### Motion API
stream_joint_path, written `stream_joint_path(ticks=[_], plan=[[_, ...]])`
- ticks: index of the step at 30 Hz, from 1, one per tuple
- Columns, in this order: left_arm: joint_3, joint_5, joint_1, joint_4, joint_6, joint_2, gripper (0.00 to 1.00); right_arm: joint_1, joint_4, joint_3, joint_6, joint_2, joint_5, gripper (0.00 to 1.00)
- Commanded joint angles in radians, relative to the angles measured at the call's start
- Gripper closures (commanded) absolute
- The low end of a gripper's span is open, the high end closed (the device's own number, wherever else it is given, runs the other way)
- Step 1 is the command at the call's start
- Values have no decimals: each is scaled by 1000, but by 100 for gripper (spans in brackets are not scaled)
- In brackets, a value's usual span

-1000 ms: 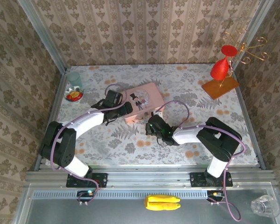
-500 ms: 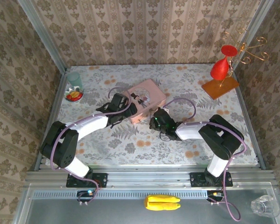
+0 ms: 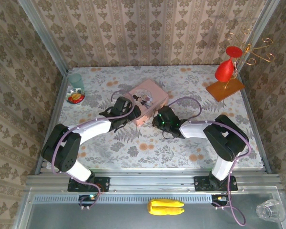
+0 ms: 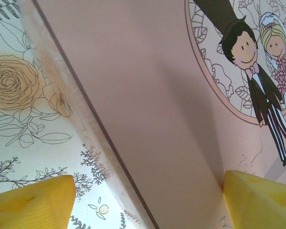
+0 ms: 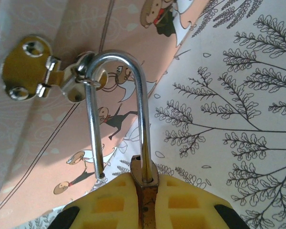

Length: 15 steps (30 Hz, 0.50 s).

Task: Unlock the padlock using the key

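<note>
My right gripper (image 5: 148,191) is shut on the small brass padlock (image 5: 148,210), whose body sits edge-on between the yellow pads. Its silvery shackle (image 5: 142,119) is threaded through the metal hasp (image 5: 35,71) on the pink tin (image 5: 43,143). One shackle leg ends free outside the body. From above, the right gripper (image 3: 161,119) sits at the near right edge of the tin (image 3: 150,90). My left gripper (image 4: 145,200) is open, one finger over the tablecloth and one over the tin's lid (image 4: 148,95), at the tin's left corner (image 3: 126,110). The key is out of view.
A glass cup (image 3: 76,80) and a small bowl (image 3: 75,98) stand at the back left. A red ornament on a wooden stand (image 3: 225,88) is at the back right. Below the table edge lie a yellow object (image 3: 165,207) and a clear glass (image 3: 269,210).
The right gripper has moved away from the bases toward the back. The pink tin has shifted back and turned a little. The right gripper now sits closer against the tin's edge.
</note>
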Motion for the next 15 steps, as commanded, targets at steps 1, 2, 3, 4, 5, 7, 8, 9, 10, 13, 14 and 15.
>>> stream_joint_path(ticks=[1, 2, 3, 4, 5, 7, 8, 9, 10, 13, 14, 15], plan=[[-50, 2, -12, -141, 7, 37, 19, -27, 20, 47, 45, 23, 33, 100], [-53, 2, -11, -141, 7, 36, 19, -29, 20, 47, 49, 26, 38, 100], [-55, 1, -12, -141, 7, 33, 19, -32, 20, 48, 52, 27, 41, 100], [-58, -1, -12, -142, 7, 32, 19, -34, 20, 49, 57, 31, 44, 100], [-59, -4, -13, -143, 8, 29, 19, -37, 21, 51, 62, 33, 42, 100], [-49, -8, -13, -166, 14, 33, 20, -46, 26, 59, 79, 38, 22, 100], [-42, -8, -13, -177, 17, 34, 19, -50, 30, 60, 85, 37, 19, 100], [-41, -10, -13, -183, 20, 35, 19, -52, 30, 62, 89, 36, 19, 100], [-41, -8, -13, -181, 19, 34, 19, -54, 24, 66, 90, 35, 20, 100], [-41, -10, -13, -183, 19, 38, 19, -66, 11, 78, 103, 33, 25, 100], [-43, -10, -13, -184, 18, 38, 19, -71, 13, 79, 114, 34, 23, 100], [-43, -10, -13, -184, 17, 40, 19, -76, 15, 77, 126, 36, 20, 100]])
